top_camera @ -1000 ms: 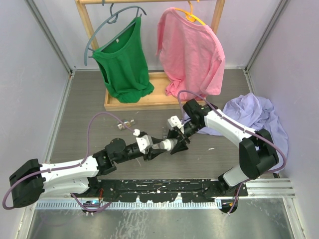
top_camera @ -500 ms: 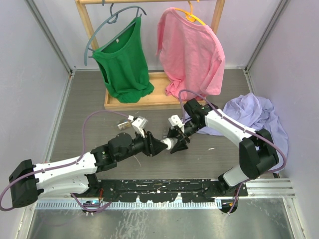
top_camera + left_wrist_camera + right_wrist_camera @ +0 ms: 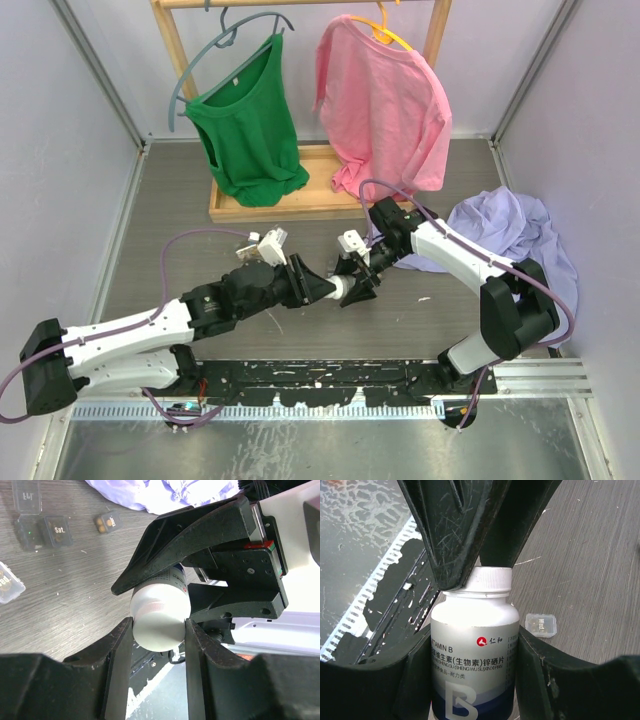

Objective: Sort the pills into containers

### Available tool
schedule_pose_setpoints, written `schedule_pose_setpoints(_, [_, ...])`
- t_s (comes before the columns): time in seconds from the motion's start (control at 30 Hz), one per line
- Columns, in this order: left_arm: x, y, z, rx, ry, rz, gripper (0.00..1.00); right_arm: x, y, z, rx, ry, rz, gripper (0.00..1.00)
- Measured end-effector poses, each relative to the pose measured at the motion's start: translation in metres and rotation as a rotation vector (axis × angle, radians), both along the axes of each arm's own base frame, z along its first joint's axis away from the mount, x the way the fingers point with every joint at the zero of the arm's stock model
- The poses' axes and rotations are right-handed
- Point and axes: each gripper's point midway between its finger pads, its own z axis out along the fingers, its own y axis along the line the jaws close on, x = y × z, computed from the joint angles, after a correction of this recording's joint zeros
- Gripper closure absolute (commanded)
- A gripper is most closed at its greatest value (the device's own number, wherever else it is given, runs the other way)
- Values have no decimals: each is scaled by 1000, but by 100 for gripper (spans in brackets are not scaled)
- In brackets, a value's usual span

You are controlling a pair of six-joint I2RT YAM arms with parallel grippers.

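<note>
Spanning both, pill bottle [image 3: 470, 615]: cap in left gripper [image 3: 157, 635], body in right gripper [image 3: 472, 655].

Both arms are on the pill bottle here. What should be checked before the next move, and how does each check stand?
1. Right gripper clamped on the bottle body: ok.
2. Left gripper fingers on both sides of the cap: ok.
3. Cap seated on the bottle: ok, not yet off.
4. Bottle held off the table, away from the tubs: ok.
5. Tubs open to take pills: cannot tell.
</note>
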Motion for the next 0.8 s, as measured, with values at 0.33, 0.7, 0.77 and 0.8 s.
schedule_pose_setpoints(0.33, [-1,8,20,-21,-79,-12,13,0,-3,-4,-28,-2,-4,99])
schedule_pose_setpoints(0.7, [-30,44,-4,178,-658,-331,2,-1,-3,-4,-30,0,-4,99])
schedule_pose_setpoints(0.77, [-33,46,-15,218,-821,-395,2,-1,-3,-4,-30,0,-4,99])
schedule_pose_setpoints(0.8, [-34,47,-18,237,-889,-423,2,-1,-3,-4,-30,0,-4,99])
